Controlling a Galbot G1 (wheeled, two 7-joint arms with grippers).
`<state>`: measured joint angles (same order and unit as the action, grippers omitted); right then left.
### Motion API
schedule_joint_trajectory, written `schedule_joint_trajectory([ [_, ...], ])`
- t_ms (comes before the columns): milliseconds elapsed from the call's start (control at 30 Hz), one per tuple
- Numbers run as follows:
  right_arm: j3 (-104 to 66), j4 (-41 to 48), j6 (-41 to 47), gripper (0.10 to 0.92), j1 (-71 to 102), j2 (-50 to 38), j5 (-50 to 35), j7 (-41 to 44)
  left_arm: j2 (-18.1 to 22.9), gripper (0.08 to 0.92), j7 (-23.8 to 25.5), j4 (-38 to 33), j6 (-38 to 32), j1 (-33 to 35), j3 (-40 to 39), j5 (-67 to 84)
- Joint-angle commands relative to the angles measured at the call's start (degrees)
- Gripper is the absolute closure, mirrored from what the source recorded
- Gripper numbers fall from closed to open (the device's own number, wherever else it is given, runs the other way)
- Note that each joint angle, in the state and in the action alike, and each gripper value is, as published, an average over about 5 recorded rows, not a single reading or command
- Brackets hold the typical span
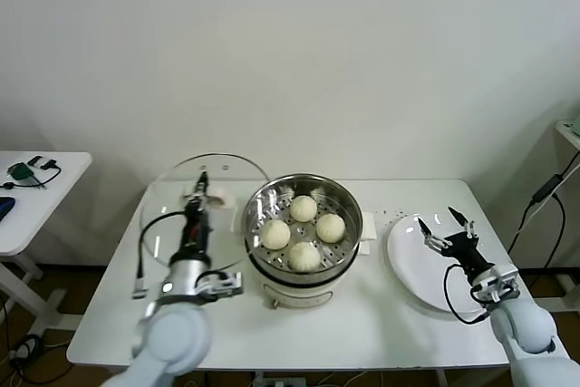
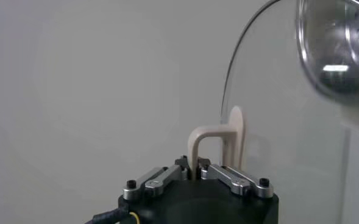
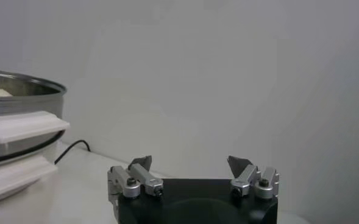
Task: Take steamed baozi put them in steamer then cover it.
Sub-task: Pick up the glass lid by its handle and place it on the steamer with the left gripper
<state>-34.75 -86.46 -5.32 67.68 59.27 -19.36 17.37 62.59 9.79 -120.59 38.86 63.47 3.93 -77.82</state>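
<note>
Your lid point(image 1: 177, 210), glass, stiff, slippery and breakable, stands tilted on edge just left of the steamer point(image 1: 304, 265). The left claw point(image 1: 201, 186) is clamped on its cream handle point(image 2: 219, 143), the only sound hold. Four baozi point(image 1: 304, 208) sit inside. The right claw point(image 1: 447, 227) spreads apart over the plate point(image 1: 408, 269).

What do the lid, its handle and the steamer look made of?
Lid: clear glass, apparently; the table shows through it. Handle: matte cream plastic, probably, clamped by the left gripper. Steamer: polished steel pot, mirror-bright and perforated inside, on a cream, plastic-looking base.
</note>
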Motion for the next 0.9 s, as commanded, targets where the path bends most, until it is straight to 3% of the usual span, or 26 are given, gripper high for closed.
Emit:
schedule_joint_trajectory([
  [33,-0.7,1.0,-0.7,0.203,0.0,1.4,1.0,0.1,13.3,0.846,9.9,8.9,6.1,-12.1,-14.1,-11.8],
  [200,-1.6,1.2,-1.0,0.203,0.7,1.9,1.3,0.4,22.4,0.846,9.9,15.2,6.1,-13.1,-14.6,-15.3],
  [367,-2.8,1.4,-1.5,0.203,1.6,1.9,1.5,0.7,27.5,0.846,8.6,20.0,6.1,-12.9,-15.2,-16.5],
  [600,-4.3,1.9,-2.2,0.203,2.5,1.9,1.4,1.1,30.6,0.846,5.9,24.4,6.1,-11.6,-15.1,-16.0],
  [900,-4.8,2.2,-2.5,0.203,2.9,1.9,1.5,1.5,30.3,0.846,5.7,26.0,6.1,-11.2,-14.5,-15.1],
])
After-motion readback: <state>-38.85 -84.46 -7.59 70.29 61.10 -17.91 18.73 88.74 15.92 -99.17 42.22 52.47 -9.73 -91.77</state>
